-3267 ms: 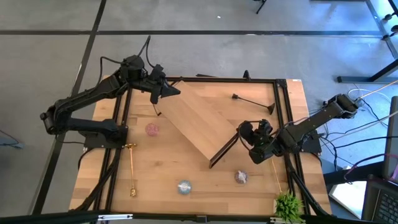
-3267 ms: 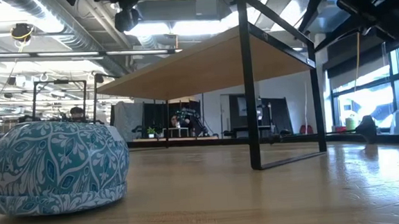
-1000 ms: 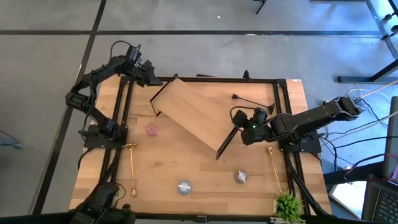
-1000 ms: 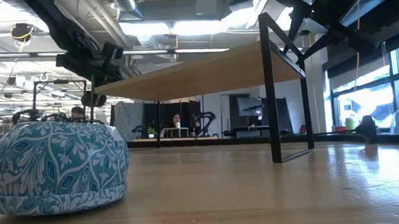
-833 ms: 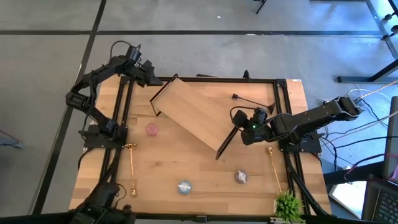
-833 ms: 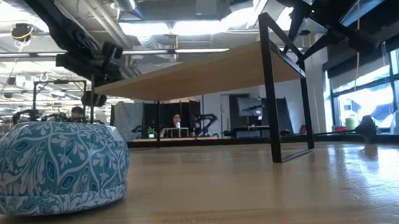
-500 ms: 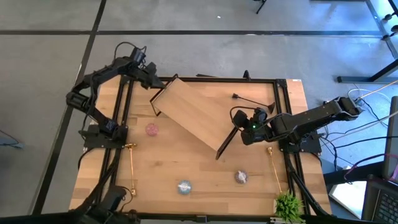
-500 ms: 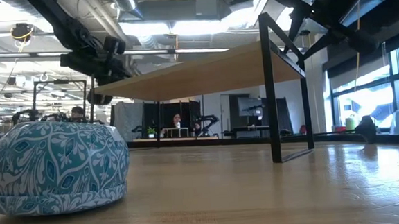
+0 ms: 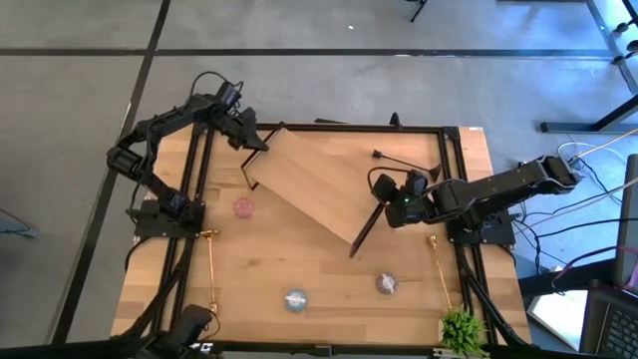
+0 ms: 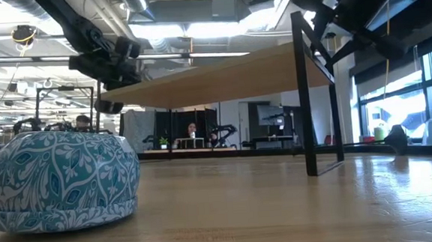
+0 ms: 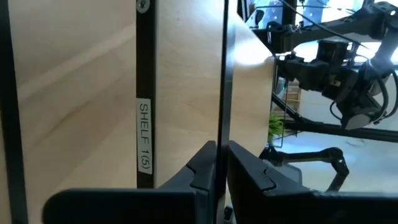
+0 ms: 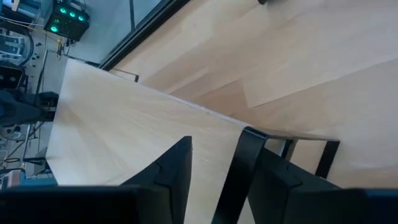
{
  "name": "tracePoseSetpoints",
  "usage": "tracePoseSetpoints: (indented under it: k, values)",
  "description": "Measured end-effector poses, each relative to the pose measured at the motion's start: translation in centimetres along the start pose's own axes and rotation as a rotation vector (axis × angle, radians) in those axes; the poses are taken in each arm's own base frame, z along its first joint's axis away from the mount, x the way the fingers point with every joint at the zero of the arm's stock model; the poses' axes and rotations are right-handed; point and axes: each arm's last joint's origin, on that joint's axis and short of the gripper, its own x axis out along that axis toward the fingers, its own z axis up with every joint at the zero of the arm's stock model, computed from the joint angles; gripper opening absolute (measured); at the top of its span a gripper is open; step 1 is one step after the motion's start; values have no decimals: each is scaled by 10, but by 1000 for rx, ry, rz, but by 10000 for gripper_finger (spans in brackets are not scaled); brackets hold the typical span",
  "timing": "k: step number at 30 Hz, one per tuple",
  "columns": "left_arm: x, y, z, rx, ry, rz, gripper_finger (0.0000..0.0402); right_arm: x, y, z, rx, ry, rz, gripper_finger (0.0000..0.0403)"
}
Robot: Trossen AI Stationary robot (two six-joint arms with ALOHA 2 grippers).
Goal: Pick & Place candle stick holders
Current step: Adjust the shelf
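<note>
A wide wooden board [image 9: 314, 184] with black end rails stands slantwise between my two grippers. My left gripper [image 9: 257, 147] is shut at its far-left rail and my right gripper [image 9: 385, 211] is part open around its right rail. The candle stick holders lie on the table: a gold stem [image 9: 211, 271] at the left, a second gold one [image 9: 439, 267] at the right, and a black one [image 9: 404, 162] at the back. Three rounds also sit there: pink [image 9: 244, 207], pale blue [image 9: 295, 299] and mauve [image 9: 387, 284]. My left gripper reaches the thin black rail [image 11: 221, 140] at the board's left end with its two shut fingers [image 11: 202, 169], which lie across the rail. That end stands on the table. My right gripper has the black rail [image 12: 241, 163] at the board's right end between its two part-open fingers [image 12: 176, 167], coming slanting down from the table's right. The board top stands well above the table; the rail's lower bar [image 10: 328, 167] touches the table.
A small green plant [image 9: 462, 329] stands at the near right corner. A black frame [image 9: 454, 179] runs along the table's edges. In the low view the pale blue round [image 10: 58, 179] fills the near left.
My left gripper has come down, onto the board's left end rail. The board's right end rail has shifted a little sideways, with the board still standing between the two arms. My right gripper has moved a little sideways.
</note>
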Motion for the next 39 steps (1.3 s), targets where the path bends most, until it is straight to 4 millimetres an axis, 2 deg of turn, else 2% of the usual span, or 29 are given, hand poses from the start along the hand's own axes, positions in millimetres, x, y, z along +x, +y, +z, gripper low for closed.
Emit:
tracePoseSetpoints:
  k: [7, 18, 23, 32, 39]
  values:
    - [-4, -6, -17, -12, 59, 7, 12, 3, 2, 3, -16, -6, -6, 134]
    - [-7, -35, -47, 29, 94, 125, 14, 7, 7, 5, -40, 17, 8, 134]
    - [2, -28, -56, 24, 132, 172, 18, 7, 9, 5, -47, 28, 20, 134]
    - [17, -18, -67, 1, 193, 153, 18, 8, 9, 4, -56, 55, 15, 134]
    - [21, -28, -72, 7, 196, 165, 19, 7, 8, 3, -95, 90, 2, 134]
